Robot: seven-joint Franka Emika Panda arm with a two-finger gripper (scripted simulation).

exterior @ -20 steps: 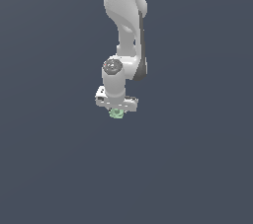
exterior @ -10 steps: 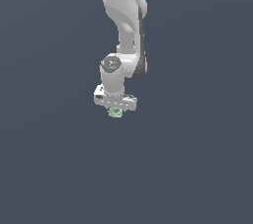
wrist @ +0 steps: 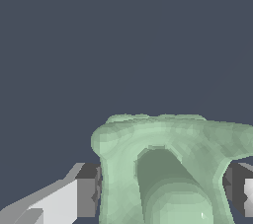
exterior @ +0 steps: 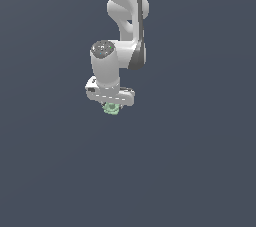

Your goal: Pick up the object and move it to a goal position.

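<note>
Gripper of one white Franka arm clamped on a single small pale mint-green lumpy object, seen against a plain dark slate-blue background.

One arm, one gripper and one object are visible. In the exterior view the arm reaches down from the upper edge, and the object sits directly beneath the white gripper body, narrower than that body, with only its lower lobes showing. In the wrist view the object lies between two dark grey finger pads, one pressed against each flank, its rounded top rim bulging away from the gripper and a hollow recess facing the camera. Its long axis cannot be determined, since the part nearest the gripper is cut off.
</note>
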